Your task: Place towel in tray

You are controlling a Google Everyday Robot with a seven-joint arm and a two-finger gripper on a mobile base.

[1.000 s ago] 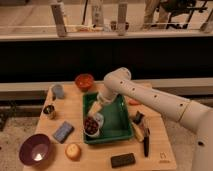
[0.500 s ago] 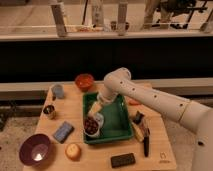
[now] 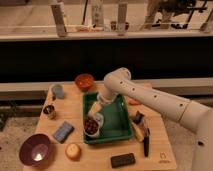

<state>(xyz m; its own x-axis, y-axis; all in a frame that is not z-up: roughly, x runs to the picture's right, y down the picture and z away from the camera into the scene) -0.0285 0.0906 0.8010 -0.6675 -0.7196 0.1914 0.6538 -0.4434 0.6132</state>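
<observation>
The dark green tray (image 3: pixel 117 127) sits in the middle of the wooden table. The small pale yellow-cream towel (image 3: pixel 95 108) is over the tray's far left part, right at the tip of my gripper (image 3: pixel 101 101). The white arm reaches in from the right and points down over the tray's far left corner. I cannot see whether the towel rests on the tray floor or hangs from the gripper. A small bowl of dark red things (image 3: pixel 91 125) stands inside the tray at its left, just in front of the towel.
An orange bowl (image 3: pixel 84 80) and a grey cup (image 3: pixel 58 91) stand behind the tray. A can (image 3: pixel 49 111), a blue-grey pad (image 3: pixel 63 131), a purple bowl (image 3: pixel 35 149) and an orange round thing (image 3: pixel 73 150) lie to the left. A black block (image 3: pixel 122 160) and several packets (image 3: pixel 140 127) lie to the right.
</observation>
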